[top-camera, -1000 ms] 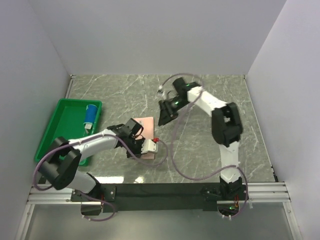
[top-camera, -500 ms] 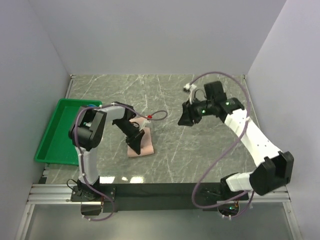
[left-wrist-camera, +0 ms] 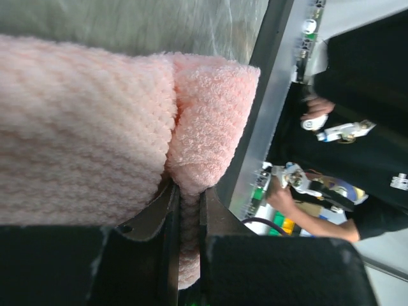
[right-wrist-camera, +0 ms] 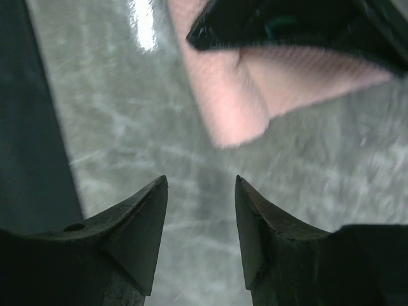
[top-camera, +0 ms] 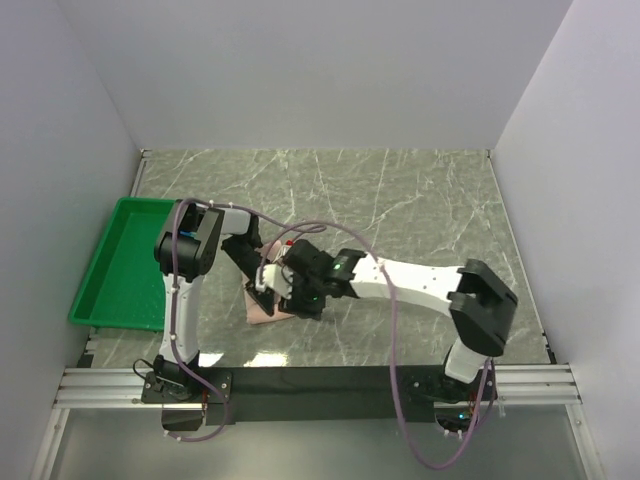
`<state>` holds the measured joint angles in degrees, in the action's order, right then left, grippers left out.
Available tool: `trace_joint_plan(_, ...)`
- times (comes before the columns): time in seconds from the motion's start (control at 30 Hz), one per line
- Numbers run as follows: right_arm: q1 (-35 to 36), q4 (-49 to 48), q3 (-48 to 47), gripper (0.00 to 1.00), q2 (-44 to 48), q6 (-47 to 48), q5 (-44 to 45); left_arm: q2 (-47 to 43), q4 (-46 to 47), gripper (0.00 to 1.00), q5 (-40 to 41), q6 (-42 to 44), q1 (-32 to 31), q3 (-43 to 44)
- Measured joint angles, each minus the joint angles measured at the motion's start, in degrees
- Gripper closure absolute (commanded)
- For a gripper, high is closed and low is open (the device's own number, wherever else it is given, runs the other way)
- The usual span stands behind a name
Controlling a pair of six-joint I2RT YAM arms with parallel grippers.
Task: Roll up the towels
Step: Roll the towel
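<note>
Wrist views show what top view hides: left claw [left-wrist-camera: 187, 196] clamped on salmon-pink towel [left-wrist-camera: 89, 127] fold. Right claw [right-wrist-camera: 201, 213] apart, empty, above marble surface [right-wrist-camera: 115, 127], short of towel corner. Towel mid-surface, right of green tray [top-camera: 100, 280].

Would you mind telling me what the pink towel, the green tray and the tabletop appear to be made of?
Pink towel: soft terry-like cloth, looped ribbed pile.
Green tray: likely plastic, uniform smooth colour.
Tabletop: marble-look grey-green, glossy glare; possibly a printed surface.
</note>
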<state>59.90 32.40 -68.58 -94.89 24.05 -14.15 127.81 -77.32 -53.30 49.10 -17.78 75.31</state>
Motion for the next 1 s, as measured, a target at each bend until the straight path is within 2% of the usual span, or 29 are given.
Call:
trace_joint_plan(0.27, 3.5, -9.2, -0.2, 0.54, -6.9, 6.6, 2.5, 1.0, -1.6, 0.94, 0.7, 0.3, 1.2, 0.6)
trace_joint_plan(0.37, 3.7, -10.9, -0.7, 0.66, -9.4, 8.0, 2.5, 1.0, -1.6, 0.92, 0.9, 0.3, 1.6, 0.6)
trace_joint_plan(0.4, 3.7, -11.2, -1.0, 0.8, -10.6, 8.5, 2.6, 1.0, -1.7, 0.9, 1.0, 0.2, 1.7, 0.6)
trace_joint_plan(0.5, 3.6, -11.8, -2.0, 1.0, -12.5, 9.6, 2.3, 1.0, -1.7, 0.85, 1.3, -0.1, 2.4, 0.6)
trace_joint_plan(0.57, 3.6, -11.8, -2.1, 1.0, -12.5, 10.0, 1.5, 1.0, -1.6, 0.81, 1.6, -0.3, 2.9, 0.6)
trace_joint_plan(0.6, 3.5, -11.7, -2.1, 1.0, -12.5, 10.2, 0.9, 0.8, -1.4, 0.7, 1.7, -0.7, 3.3, 0.5)
trace_joint_plan(0.67, 3.3, -10.5, -3.0, 1.0, -12.8, 10.6, -0.7, -0.1, 0.1, 0.62, 2.2, -1.4, 4.0, 0.0)
trace_joint_plan(0.8, 2.1, -6.3, -7.4, 1.0, -15.5, 9.9, -5.5, -4.0, 4.5, 0.56, 2.8, -3.0, 5.9, -1.0)
trace_joint_plan(1.0, -0.6, 1.4, -9.3, 1.0, -16.4, 5.7, -13.8, -10.4, 14.1, 0.55, 2.4, -4.7, 12.9, 0.1)
